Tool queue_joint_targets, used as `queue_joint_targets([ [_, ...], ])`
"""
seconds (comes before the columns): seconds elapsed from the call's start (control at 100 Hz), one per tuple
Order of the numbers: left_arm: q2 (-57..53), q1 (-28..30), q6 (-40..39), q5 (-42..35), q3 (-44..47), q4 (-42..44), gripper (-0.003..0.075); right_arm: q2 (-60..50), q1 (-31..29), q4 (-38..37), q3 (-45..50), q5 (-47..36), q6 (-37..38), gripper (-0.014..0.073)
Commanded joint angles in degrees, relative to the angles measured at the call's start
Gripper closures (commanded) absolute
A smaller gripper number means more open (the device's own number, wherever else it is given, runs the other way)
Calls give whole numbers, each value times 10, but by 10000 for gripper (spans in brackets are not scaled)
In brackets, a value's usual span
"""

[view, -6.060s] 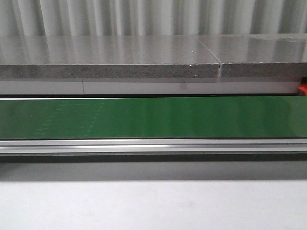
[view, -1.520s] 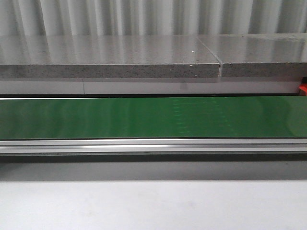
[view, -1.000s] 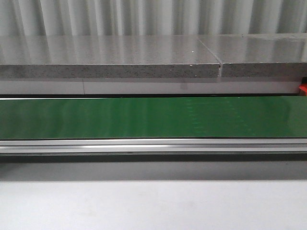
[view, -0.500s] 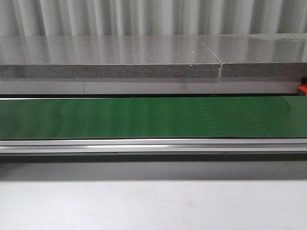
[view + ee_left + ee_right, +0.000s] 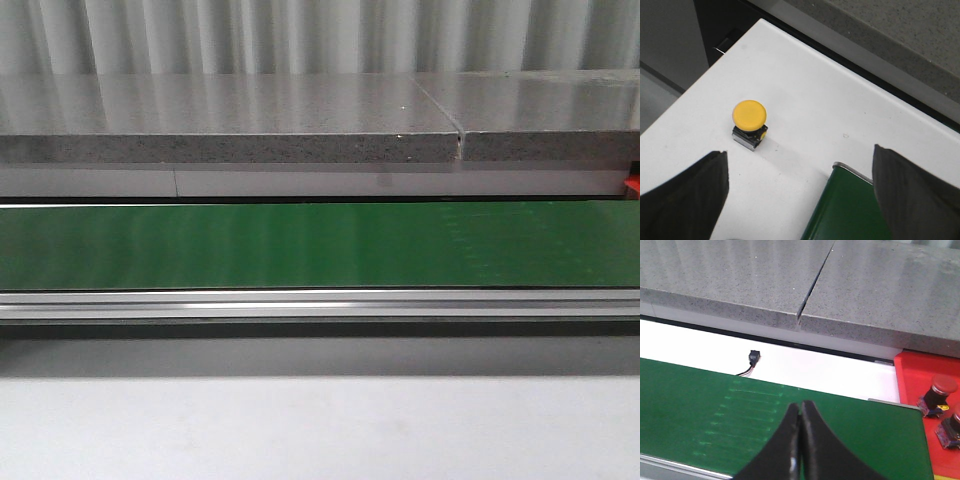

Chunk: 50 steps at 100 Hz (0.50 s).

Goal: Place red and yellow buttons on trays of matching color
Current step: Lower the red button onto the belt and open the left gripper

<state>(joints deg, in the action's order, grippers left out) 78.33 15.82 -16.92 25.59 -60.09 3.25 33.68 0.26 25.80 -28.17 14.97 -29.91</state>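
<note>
The yellow button [image 5: 750, 122] stands upright on the white surface [image 5: 805, 115], cap up over its dark base, ahead of the left gripper [image 5: 800, 200], whose fingers are spread wide with nothing between them. The right gripper [image 5: 800, 445] hangs pressed together over the green belt [image 5: 705, 425]; two red buttons [image 5: 939, 392] stand upright on the red tray [image 5: 912, 372] off to its side. In the front view the belt's faint stitch marks have shifted rightward since earlier

green belt [image 5: 300, 245], yellow button [image 5: 749, 114], red tray [image 5: 920, 372], speckled grey slab [image 5: 230, 120].
</note>
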Motion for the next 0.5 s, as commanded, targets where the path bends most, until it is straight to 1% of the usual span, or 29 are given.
queue_joint_targets([
  [0.0, -11, 2, -1, -44, -21, 5, 158, -3, 1, -1, -16, -36, -3, 662],
  [0.19, 24, 2, -1, -13, -21, 6, 158, -3, 1, -1, -16, -36, -3, 662],
  [0.49, 123, 5, -1, -33, -26, 12, 158, -3, 1, -1, -16, -36, -3, 662],
])
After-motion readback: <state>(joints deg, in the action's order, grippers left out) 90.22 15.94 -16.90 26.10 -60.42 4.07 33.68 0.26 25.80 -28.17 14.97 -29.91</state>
